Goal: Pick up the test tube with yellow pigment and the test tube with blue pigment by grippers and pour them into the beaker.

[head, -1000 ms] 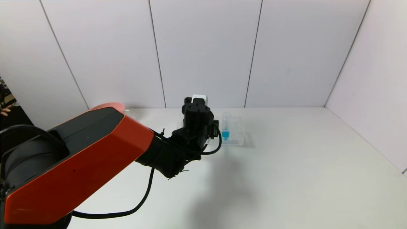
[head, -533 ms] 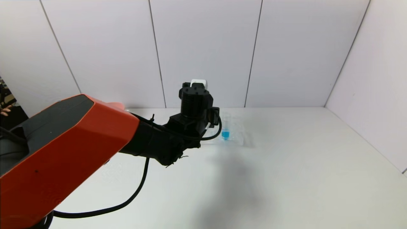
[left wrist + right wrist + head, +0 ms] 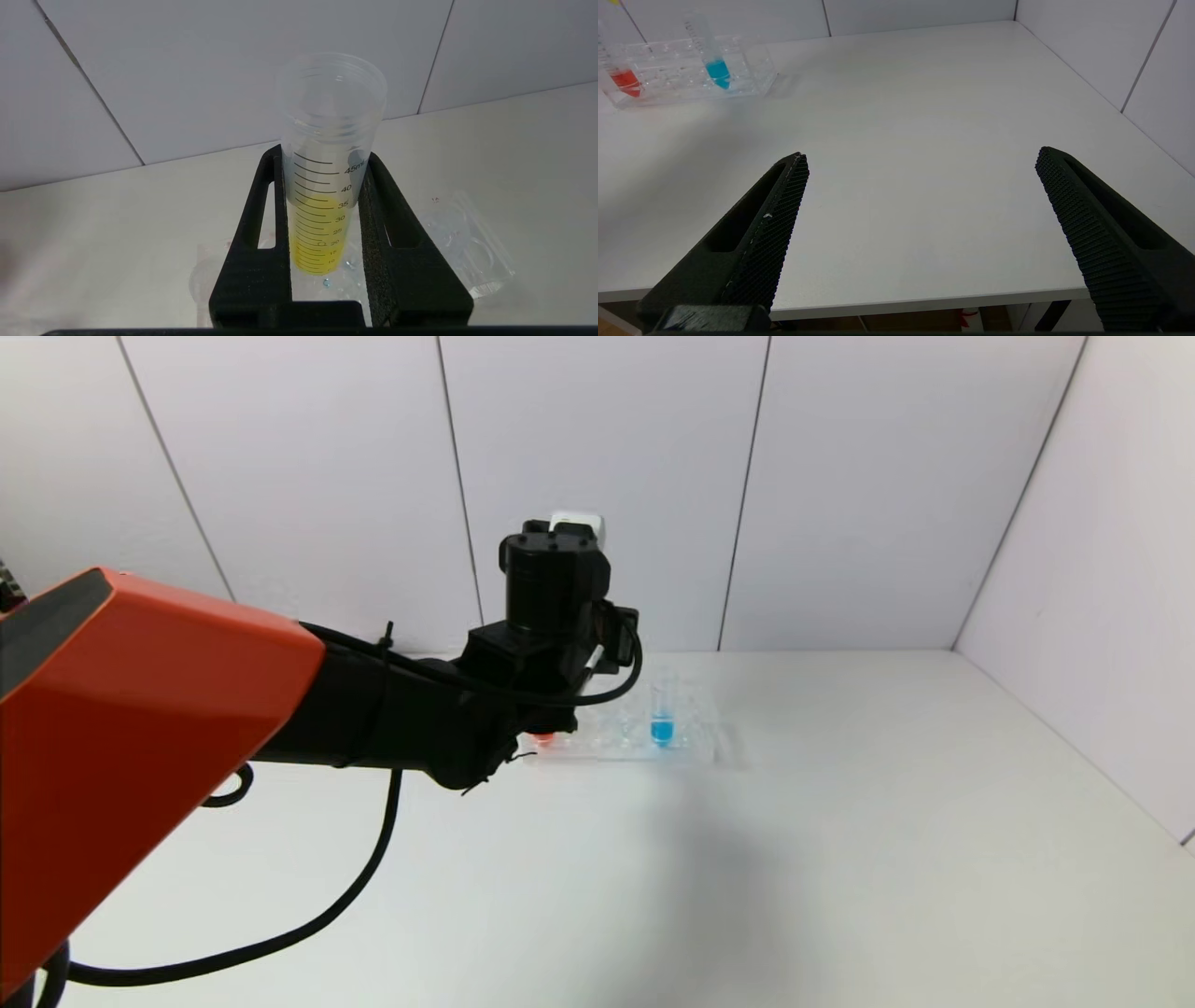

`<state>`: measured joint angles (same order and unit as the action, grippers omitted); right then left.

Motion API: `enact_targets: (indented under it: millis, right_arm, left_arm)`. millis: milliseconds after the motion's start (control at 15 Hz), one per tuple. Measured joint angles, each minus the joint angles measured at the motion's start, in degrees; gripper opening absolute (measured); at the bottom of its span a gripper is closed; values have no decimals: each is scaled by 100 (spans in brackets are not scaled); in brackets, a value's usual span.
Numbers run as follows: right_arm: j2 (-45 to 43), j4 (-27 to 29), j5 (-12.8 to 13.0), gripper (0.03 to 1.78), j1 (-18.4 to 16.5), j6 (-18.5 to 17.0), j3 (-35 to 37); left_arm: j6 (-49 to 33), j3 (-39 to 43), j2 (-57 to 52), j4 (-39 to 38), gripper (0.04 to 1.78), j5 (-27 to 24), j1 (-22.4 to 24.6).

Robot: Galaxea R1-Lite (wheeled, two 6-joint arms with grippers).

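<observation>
My left gripper [image 3: 322, 156] is shut on the test tube with yellow pigment [image 3: 322, 233] and holds it upright, lifted above the clear rack [image 3: 695, 742] at the back of the table. In the head view the left wrist hides this tube. The test tube with blue pigment [image 3: 662, 714] stands in the rack and also shows in the right wrist view [image 3: 712, 60]. My right gripper [image 3: 922, 154] is open and empty over the table's near edge, far from the rack. The beaker is not in view.
A tube with orange-red liquid [image 3: 619, 74] stands at the rack's other end; its tip shows under the left wrist [image 3: 541, 740]. The large orange-red left arm [image 3: 140, 709] covers the left side of the head view. White walls close the back and right.
My left arm has risen with the yellow tube, lifting it up out of the rack. The orange-red tube's tip has come into view beneath the wrist. The blue tube has not moved.
</observation>
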<state>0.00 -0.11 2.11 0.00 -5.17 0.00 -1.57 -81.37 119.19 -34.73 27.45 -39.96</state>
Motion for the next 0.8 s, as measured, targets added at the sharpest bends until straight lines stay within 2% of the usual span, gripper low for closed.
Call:
enact_targets:
  millis: [400, 600, 800]
  right_arm:
    - [0, 1, 1, 177, 0, 2, 0]
    - [0, 0, 0, 177, 0, 0, 0]
    - [0, 0, 1, 177, 0, 2, 0]
  left_arm:
    - [32, 378, -1029, 594, 44, 46, 334]
    - [6, 753, -1586, 708, 44, -23, 744]
    - [-13, 1225, -2024, 703, 44, -271, 1378]
